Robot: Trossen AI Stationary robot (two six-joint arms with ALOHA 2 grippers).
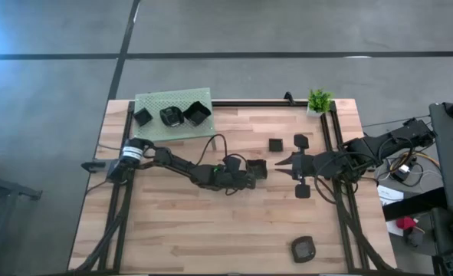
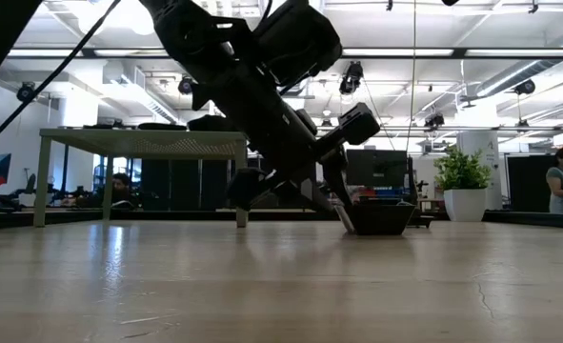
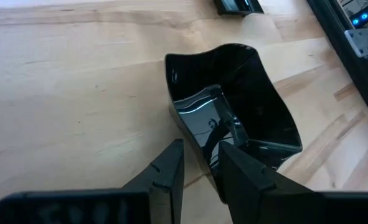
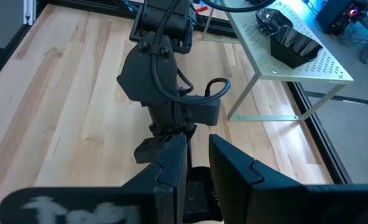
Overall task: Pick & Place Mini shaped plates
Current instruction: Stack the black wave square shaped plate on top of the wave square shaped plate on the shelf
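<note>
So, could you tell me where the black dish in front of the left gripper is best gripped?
Pinch the black dish by its thin upright wall nearest the left gripper, coming down from above on that side. It sits upright and open-topped, and is probably too wide to span.

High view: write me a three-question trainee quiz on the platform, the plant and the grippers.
1. How many items sit on the green perforated platform?
2. True or false: the small green potted plant stands on that platform.
3. Which gripper is at the glossy black square dish in the middle of the wooden table? A: left gripper. B: right gripper.

Key
1. Three, all small black dishes.
2. False; it stands at the table's far right corner.
3. A; the right gripper hovers just beyond the dish.
</note>
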